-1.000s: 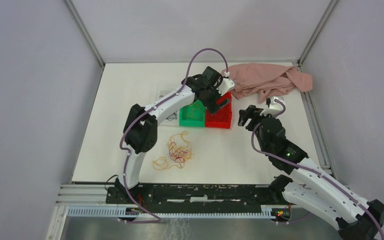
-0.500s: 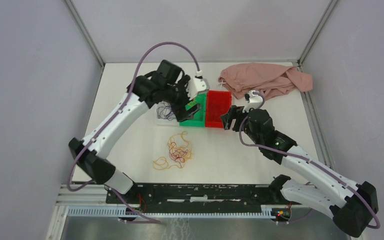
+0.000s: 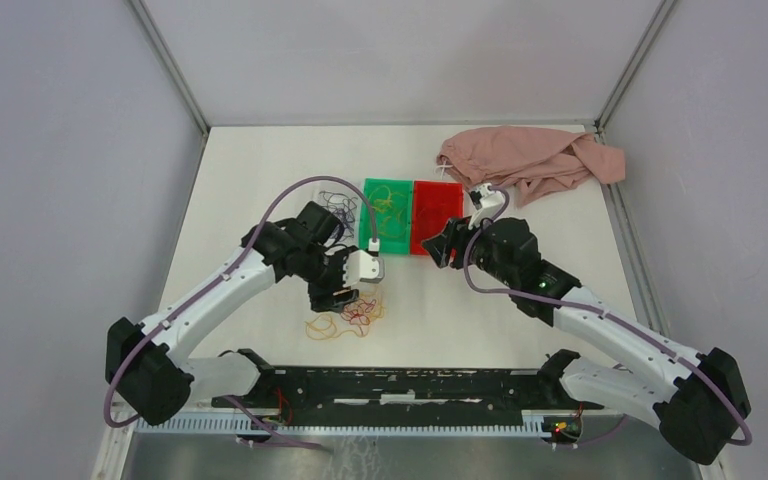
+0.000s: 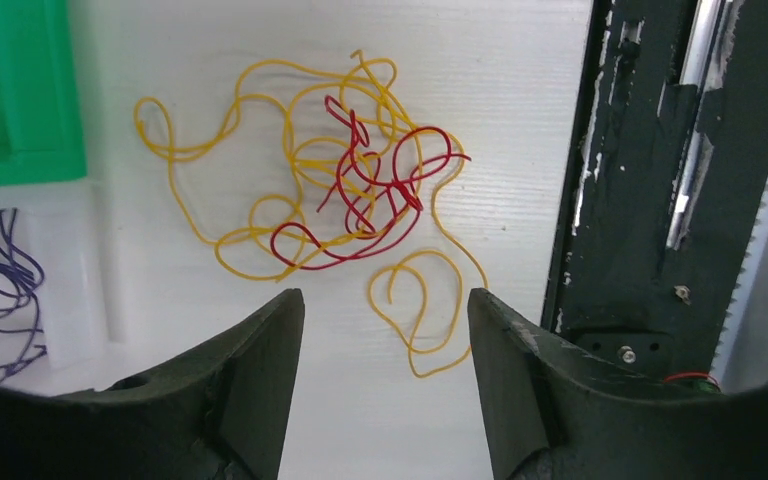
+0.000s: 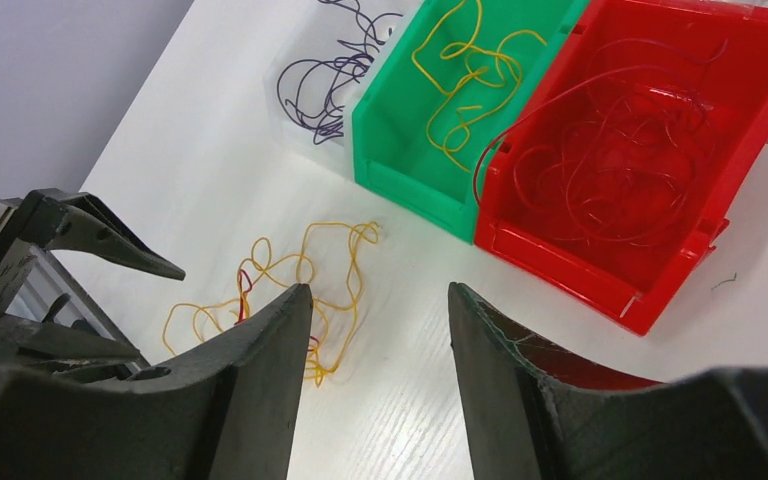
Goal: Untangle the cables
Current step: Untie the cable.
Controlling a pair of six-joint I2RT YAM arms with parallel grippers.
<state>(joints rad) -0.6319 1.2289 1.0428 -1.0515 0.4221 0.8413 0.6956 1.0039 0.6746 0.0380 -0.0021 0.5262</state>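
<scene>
**Wire-sorting table: items on hand**

Tangle of thin yellow-orange and red wire cables [image 4: 360, 195]: loose on the white table [image 3: 260, 170], near side, a little left of centre, nearer than the bins. Red strands knotted into the middle of the yellow loops; one yellow loop trailing toward the black base rail [image 3: 400, 385].

Left gripper [image 4: 385, 305]: above the tangle, fingers spread wide, nothing between them, no strand gripped.

Right gripper [image 5: 378, 295]: right of the tangle, beside the red bin's near edge, pointing left and down at the table; fingers apart, holding nothing.

Green plastic bin [image 5: 410, 200]: mid-table, with loose yellow strands inside.

Red plastic bin [image 5: 560, 270]: touching the green bin's right side, with thin red strands inside.

Pale see-through tray [image 4: 95, 270]: just left of the green bin, with dark purple strands [image 5: 325, 90] inside.

Crumpled pink cloth [image 3: 530, 160]: far right corner, well apart from the tangle.
</scene>
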